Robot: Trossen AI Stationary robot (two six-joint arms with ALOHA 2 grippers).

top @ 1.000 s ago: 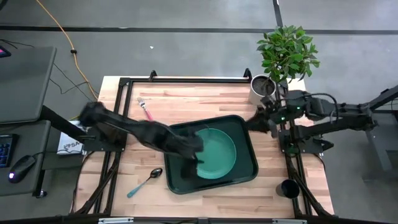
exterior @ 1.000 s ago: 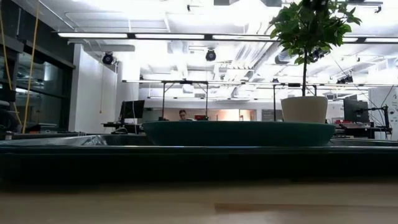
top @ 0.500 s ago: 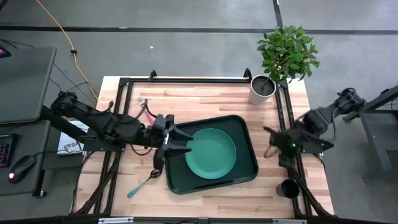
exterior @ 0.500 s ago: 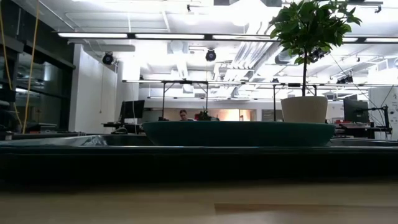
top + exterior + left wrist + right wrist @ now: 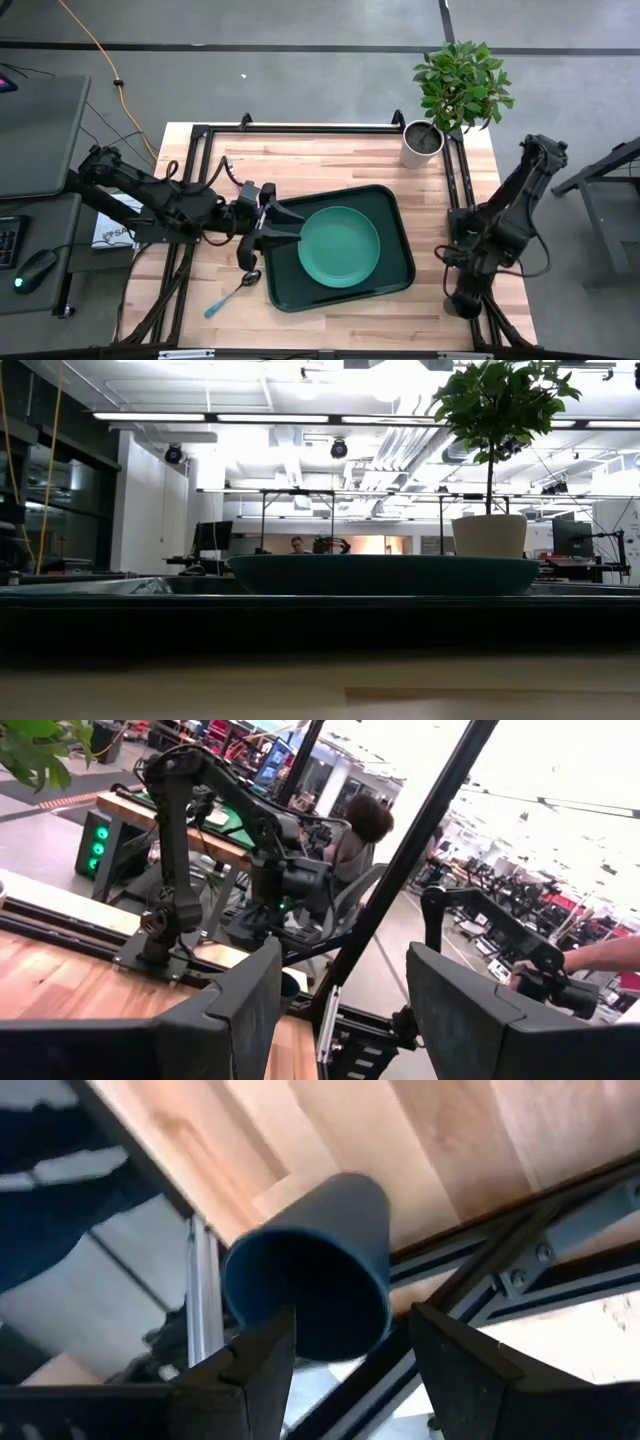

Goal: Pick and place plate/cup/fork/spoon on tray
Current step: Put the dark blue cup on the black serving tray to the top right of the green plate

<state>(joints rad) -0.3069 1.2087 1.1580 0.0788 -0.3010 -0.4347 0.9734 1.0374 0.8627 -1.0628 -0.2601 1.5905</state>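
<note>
The wooden table (image 5: 330, 160) sits in a big open lab, with a potted plant (image 5: 455, 90) at its far right corner and a seated person (image 5: 352, 850) beyond the frame.

The plate (image 5: 338, 246) already lies flat in the tray (image 5: 400, 255), so I judge the plate step done and the cup step in hand. My right gripper (image 5: 340, 1355) is hanging over the table's near right corner, fingers spread and holding nothing. The cup (image 5: 310, 1275) stands upright just ahead of them, its open mouth facing the wrist camera and its rim roughly centred on the gap between the two fingers. From above, the arm hides it. It stands on the wood, against the metal frame rail (image 5: 520, 1250).

My left gripper (image 5: 275, 232) is parked at the tray's left rim, fingers apart and empty, pointing across the table. The spoon (image 5: 232, 291) lies on the wood just below and left of those fingers. I can't find the fork; it may be under the left arm.

Next I'd lower the right gripper until the fingers straddle the cup wall, then close, lift and carry it to the bare tray floor beside the plate. The rail looks close enough to foul a finger, so I'd go down straight.
</note>
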